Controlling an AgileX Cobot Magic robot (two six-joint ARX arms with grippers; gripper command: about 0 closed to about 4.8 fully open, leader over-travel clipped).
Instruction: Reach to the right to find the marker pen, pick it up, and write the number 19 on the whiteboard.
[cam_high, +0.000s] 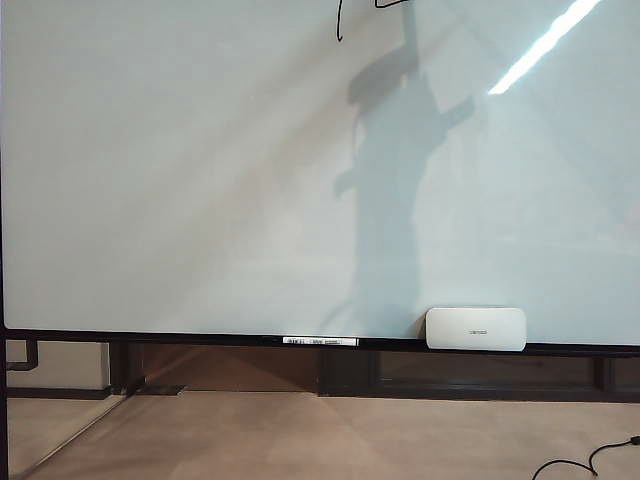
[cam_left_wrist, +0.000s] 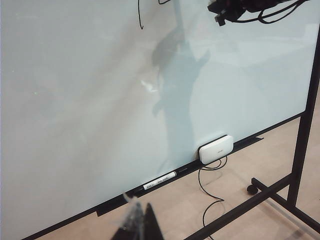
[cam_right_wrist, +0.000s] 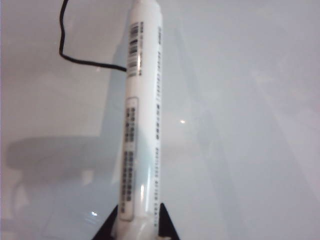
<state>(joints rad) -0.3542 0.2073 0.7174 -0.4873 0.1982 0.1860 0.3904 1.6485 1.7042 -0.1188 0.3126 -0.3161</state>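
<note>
In the right wrist view, the right gripper (cam_right_wrist: 137, 227) was clamped on the marker pen (cam_right_wrist: 142, 115), its two dark fingertips (cam_right_wrist: 109, 226) pinching the base of the white, label-printed barrel. The pen pointed away from the camera, its far end against the whiteboard (cam_right_wrist: 250, 100), where a black stroke (cam_right_wrist: 75, 50) curved up and off the edge beside it.

In the left wrist view, the left gripper (cam_left_wrist: 137, 225) sat low and well back from the board; only dark finger tips with something clear and crinkled on them showed, and its jaws were closed. Farther out along the dark bottom rail (cam_left_wrist: 115, 200) lay a second marker (cam_left_wrist: 160, 181), and beyond it a white eraser (cam_left_wrist: 216, 148) rested against the board. At the upper corner, the right arm (cam_left_wrist: 235, 9) hung dark with cables near the writing.

The exterior view showed the number 19 (cam_high: 340, 20) only partly: a thin "1" stroke and a fragment of what was probably the "9", cut off by the top edge, with the arm's shadow (cam_high: 390, 190) falling below.
</note>
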